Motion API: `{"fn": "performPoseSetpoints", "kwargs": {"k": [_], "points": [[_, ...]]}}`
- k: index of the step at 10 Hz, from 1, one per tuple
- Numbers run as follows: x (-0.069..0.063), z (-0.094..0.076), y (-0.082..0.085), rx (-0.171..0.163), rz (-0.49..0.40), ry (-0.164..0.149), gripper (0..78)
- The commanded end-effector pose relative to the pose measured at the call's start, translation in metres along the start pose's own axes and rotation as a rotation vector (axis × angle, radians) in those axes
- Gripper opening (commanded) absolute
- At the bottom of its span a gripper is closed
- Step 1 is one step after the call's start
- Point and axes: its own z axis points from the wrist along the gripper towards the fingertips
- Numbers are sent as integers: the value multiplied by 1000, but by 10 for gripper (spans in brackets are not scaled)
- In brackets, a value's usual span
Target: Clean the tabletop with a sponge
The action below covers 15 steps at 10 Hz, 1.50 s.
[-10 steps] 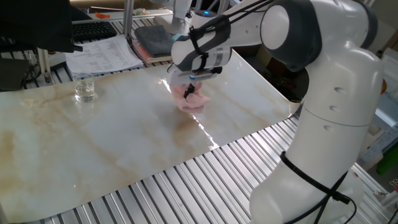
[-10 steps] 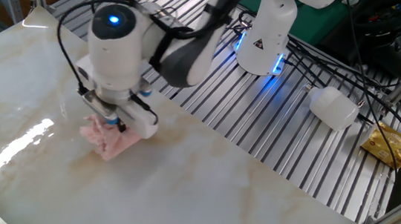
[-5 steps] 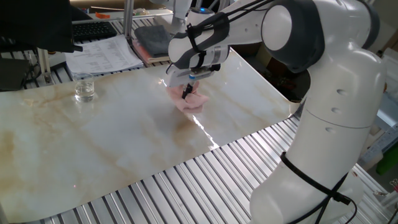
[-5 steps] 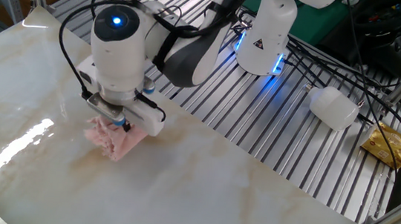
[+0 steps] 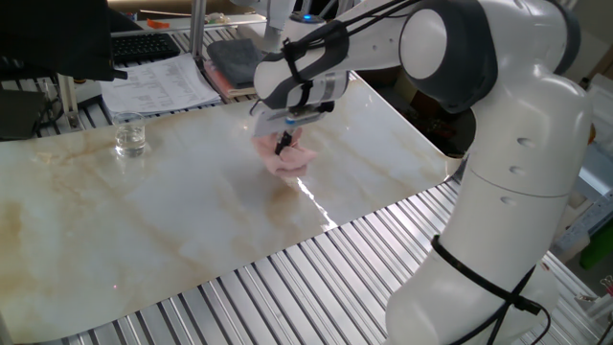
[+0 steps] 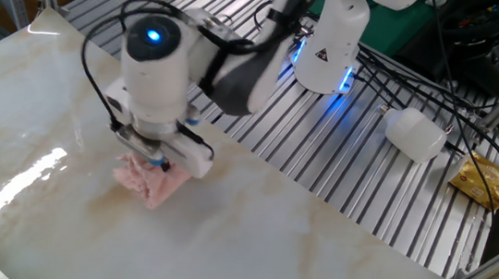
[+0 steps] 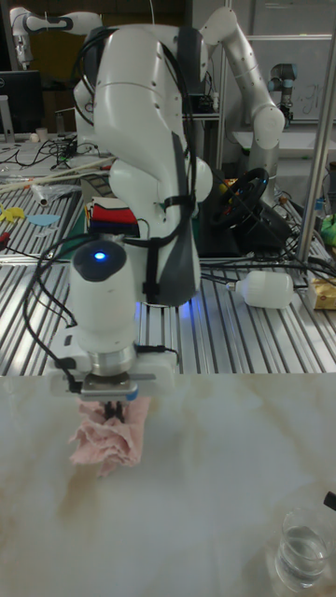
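Note:
The pale pink sponge point(image 5: 288, 160) point(image 6: 151, 183) point(image 7: 108, 440) hangs crumpled down to the cream marble-look tabletop point(image 5: 144, 220) point(image 6: 294, 246) point(image 7: 205, 504). My gripper point(image 5: 284, 145) point(image 6: 156, 163) point(image 7: 115, 409) points straight down and is shut on the sponge, holding it up with its lower folds on the tabletop near the sheet's edge by the metal slats. The fingertips are half buried in the pink folds. A faint tan-brown smear point(image 5: 280, 195) sits on the tabletop just beside the sponge.
A small clear glass point(image 5: 130, 135) point(image 7: 301, 548) stands on the tabletop away from the sponge. Papers point(image 5: 158, 84) and folded cloths point(image 5: 235, 59) lie beyond the sheet. Ribbed metal slats point(image 5: 316, 278) border it. A white bottle point(image 6: 414, 134) and a gold packet point(image 6: 482, 178) rest on the slats.
The gripper has dragged the sponge a short way across the tabletop, leftward in one fixed view and rightward and nearer in the other. It stays shut on the sponge.

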Motion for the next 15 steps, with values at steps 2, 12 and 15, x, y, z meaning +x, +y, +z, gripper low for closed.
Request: {"fn": "performPoseSetpoints", "kwargs": {"k": [2,12,15], "points": [[8,29,94,-16,98,-11,11],[31,37,116,-65,50,-13,11],[30,37,116,-67,26,-26,11]]}}
